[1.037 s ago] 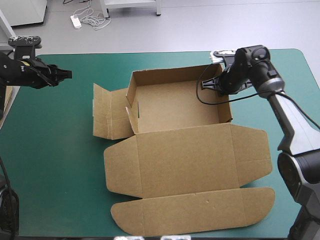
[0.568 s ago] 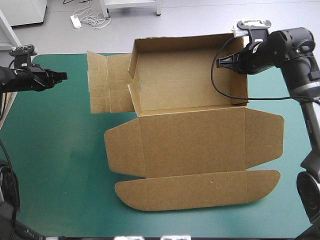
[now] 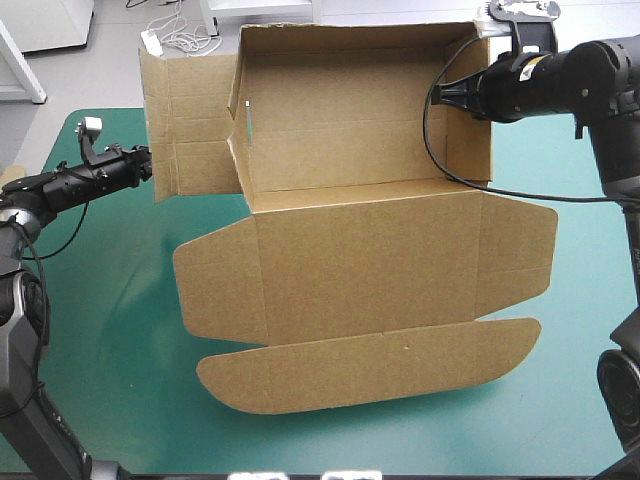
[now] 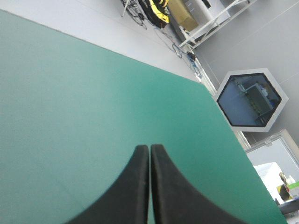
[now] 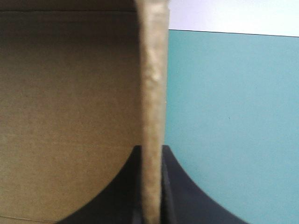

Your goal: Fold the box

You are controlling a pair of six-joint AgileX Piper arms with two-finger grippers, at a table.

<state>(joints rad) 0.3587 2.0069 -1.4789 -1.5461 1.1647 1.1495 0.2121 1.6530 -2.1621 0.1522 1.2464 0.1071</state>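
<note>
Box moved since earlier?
Yes. The box, in the right gripper, moved toward the far side: its back wall now passes the table's far edge, earlier short of it.

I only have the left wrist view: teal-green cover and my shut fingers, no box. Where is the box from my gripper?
Observer: In the high view the box is to the right of the left gripper. The gripper's tip is close beside the box's left flap; I cannot tell whether they touch.
Operator: Is the other arm on it?
Observer: Yes. The right gripper is shut on the box, with the tray's right wall edge-on between its fingers.
Operator: What's nearest the robot?
Observer: The lid, open and unfolded, with its rounded front flap at the near side.
</note>
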